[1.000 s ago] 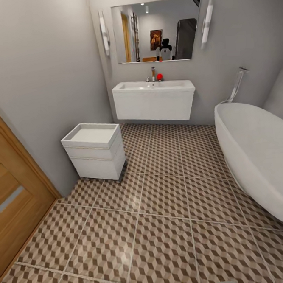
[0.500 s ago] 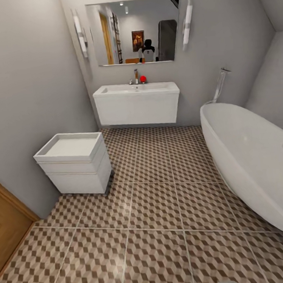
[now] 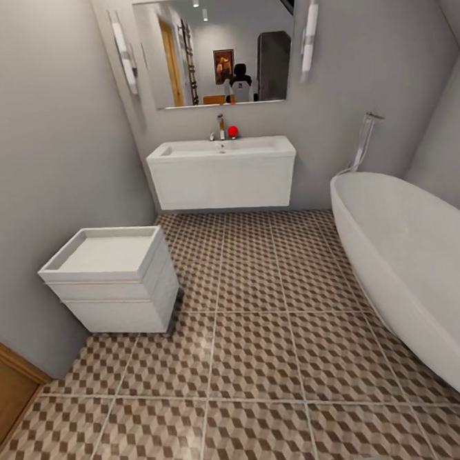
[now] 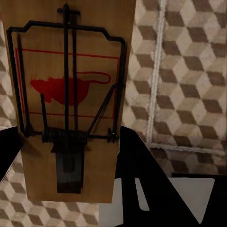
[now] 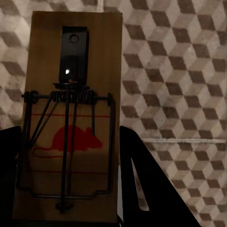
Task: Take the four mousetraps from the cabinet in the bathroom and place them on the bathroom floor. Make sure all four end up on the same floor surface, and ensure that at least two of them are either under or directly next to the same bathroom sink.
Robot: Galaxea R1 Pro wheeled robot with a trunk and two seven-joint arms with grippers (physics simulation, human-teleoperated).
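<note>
In the left wrist view a mousetrap, a wooden board with a red mouse print and black wire bar, stands between the dark fingers of my left gripper, which is shut on it above the bathroom floor. The right wrist view has a second mousetrap clamped the same way in my right gripper, with cube-pattern tiles behind it. Straight ahead in the head view, the white sink with its chrome tap hangs on the far wall over the patterned floor. The cabinet is in view.
A white drawer unit stands by the left wall. A white bathtub fills the right side. A mirror hangs over the sink, and a wooden door edge shows at lower left. A wide tiled strip runs between unit and tub.
The whole head view has shifted: the door has slid off to the left, and the drawer unit and sink sit further left and lower, so the camera moved. Nothing in the room moved.
</note>
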